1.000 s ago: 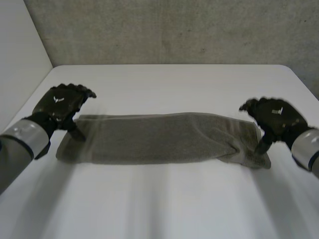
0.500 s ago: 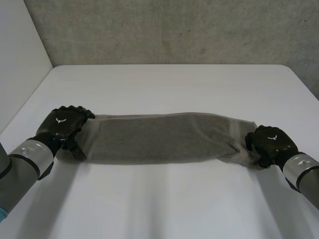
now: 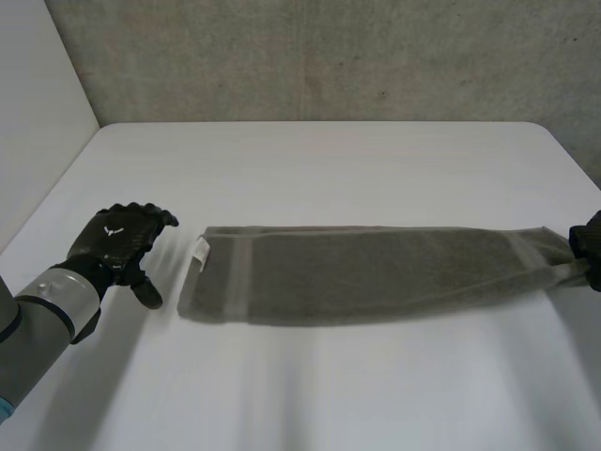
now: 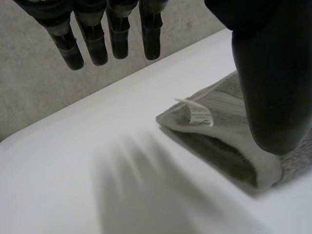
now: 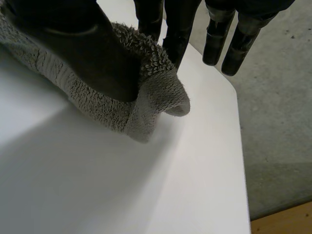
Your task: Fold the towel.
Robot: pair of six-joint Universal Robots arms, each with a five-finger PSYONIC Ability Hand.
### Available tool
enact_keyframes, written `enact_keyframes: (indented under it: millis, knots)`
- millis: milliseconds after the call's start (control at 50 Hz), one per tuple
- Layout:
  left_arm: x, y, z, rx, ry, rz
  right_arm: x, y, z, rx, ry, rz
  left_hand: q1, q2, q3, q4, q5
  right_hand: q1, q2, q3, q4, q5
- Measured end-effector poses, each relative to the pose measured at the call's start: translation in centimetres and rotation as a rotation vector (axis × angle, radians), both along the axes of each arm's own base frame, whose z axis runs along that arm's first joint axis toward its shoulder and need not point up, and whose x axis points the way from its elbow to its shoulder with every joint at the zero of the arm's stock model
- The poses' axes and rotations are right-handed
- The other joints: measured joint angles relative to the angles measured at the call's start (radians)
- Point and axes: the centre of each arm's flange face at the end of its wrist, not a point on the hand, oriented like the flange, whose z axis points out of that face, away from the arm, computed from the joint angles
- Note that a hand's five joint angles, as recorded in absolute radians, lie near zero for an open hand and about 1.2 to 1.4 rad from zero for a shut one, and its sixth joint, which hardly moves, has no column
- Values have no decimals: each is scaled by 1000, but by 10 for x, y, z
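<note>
The left hand is held with fingers spread and empty, near the towel. The towel, laid as a long folded strip, is pinched at its far end by the right hand.

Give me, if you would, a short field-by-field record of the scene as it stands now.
towel: grey, folded into a long strip, lying across the table
tag: white, at the towel's end nearest the left hand
left hand: open, fingers straight, beside the tagged end and clear of the towel
right hand: pinching the towel's other end between thumb and fingers
table: white
fold stage: one lengthwise fold in place
</note>
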Motion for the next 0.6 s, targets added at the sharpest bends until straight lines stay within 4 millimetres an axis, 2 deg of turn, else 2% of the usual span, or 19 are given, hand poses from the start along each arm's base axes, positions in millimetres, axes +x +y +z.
enact_keyframes:
  millis: [220,280,360,400,440,460,500,520,560,580,600]
  knots:
    - [2,-1,-1,2,0,6,-29,-20,19,-77,26,-60,0,0,0,0,0,0,0,0,0,0]
    - [2,-1,-1,2,0,7,-37,-32,38,-141,38,-75,0,0,0,0,0,0,0,0,0,0]
    - [2,-1,-1,1,0,8,-34,-42,65,-214,33,-69,0,0,0,0,0,0,0,0,0,0]
    - [2,-1,-1,1,0,9,-25,-45,82,-250,14,-49,0,0,0,0,0,1,0,0,0,0]
    - [3,-1,0,-1,0,10,-3,-45,105,-292,-29,1,0,0,0,0,0,2,0,0,0,0]
    - [3,-1,0,-2,0,10,5,-44,110,-300,-42,18,0,0,0,0,0,3,1,0,0,0]
    - [3,-1,0,-3,1,10,35,-39,125,-321,-86,87,0,0,0,0,0,6,7,0,0,0]
    - [3,-1,0,-4,1,11,43,-37,128,-323,-96,106,0,0,0,0,0,6,7,0,0,0]
    - [3,-1,1,-4,1,11,84,-24,136,-331,-136,202,0,0,0,0,0,6,9,0,0,0]
    - [3,-1,1,-4,1,11,95,-20,137,-331,-144,226,0,0,0,0,0,6,10,0,0,0]
    - [3,0,1,-4,0,11,115,-12,138,-329,-157,271,0,0,0,0,0,6,10,0,0,0]
